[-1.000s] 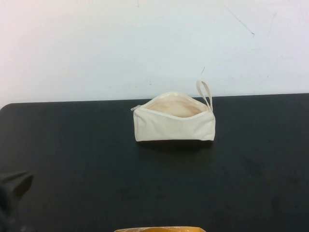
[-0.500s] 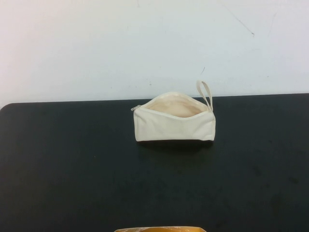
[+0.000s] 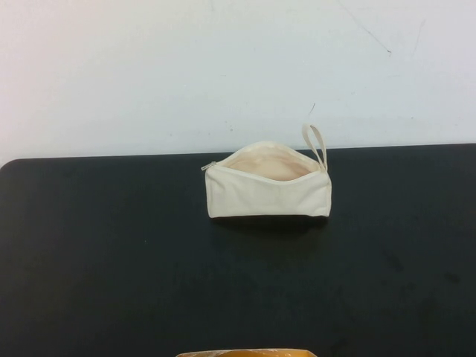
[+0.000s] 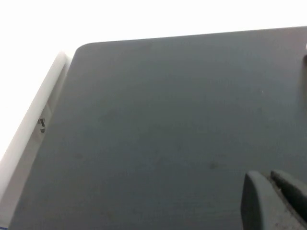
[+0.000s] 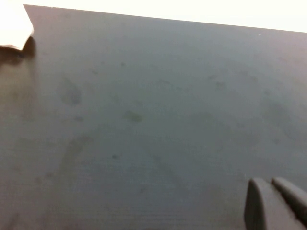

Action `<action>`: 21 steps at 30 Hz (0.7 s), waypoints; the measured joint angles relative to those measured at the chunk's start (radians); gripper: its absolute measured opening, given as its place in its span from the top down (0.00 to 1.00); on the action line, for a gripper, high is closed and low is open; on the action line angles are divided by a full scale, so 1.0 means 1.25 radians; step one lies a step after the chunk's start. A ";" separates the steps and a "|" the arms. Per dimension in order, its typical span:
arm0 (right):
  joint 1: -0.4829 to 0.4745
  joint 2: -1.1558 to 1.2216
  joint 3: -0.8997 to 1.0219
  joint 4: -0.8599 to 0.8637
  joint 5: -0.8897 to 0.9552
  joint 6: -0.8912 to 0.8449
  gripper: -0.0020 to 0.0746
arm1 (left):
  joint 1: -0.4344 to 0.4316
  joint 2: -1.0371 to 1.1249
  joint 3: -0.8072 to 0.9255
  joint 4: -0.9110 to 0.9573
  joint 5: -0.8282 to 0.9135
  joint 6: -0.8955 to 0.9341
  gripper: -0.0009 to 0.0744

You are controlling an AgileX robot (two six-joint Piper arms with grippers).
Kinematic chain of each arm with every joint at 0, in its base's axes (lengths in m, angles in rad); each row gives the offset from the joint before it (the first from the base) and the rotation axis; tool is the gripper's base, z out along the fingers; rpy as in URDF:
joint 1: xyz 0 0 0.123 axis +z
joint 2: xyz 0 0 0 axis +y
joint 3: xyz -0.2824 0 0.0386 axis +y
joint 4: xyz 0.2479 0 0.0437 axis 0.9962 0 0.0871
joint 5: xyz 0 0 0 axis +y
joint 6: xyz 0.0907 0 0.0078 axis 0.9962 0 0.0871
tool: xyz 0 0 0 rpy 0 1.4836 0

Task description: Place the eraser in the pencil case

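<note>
At the near edge of the high view a tan strip [image 3: 245, 353] pokes into the picture; it looks too wide to be the eraser, and I cannot tell what it is. Neither arm shows in that view. The left end effector [image 4: 269, 178] hangs over the left part of the dark surface [image 3: 111, 282], well short of its rounded corner, its two grey fingers pressed together with nothing between them. The right end effector [image 5: 271, 183] hangs over the right part of the surface, likewise clenched and empty, with a corner of the case [image 5: 12, 28] just in its wrist view. Between the arms and the case the surface carries only faint smudges, and no eraser lies on it in any of the three views. Farther back, near the far edge and about midway across, the case [image 3: 268, 190] stands upright with its zip open, so that the pale lining shows from above; the strap [image 3: 316, 141] loops up from its right end against the white wall [image 3: 149, 74]. The eraser itself is not to be seen: the part of the lining on show is plain, and the bottom of the case is hidden behind its front wall. Since both end effectors are empty and well apart from the case, and nothing small and yellow rests on the surface, the eraser is most likely already inside and the task as good as done. If anything is left, it is only to confirm that the eraser sits at the bottom.
</note>
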 joint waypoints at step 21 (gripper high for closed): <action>0.000 0.000 0.000 0.000 0.000 0.000 0.98 | 0.000 0.000 0.000 0.000 0.005 0.013 0.99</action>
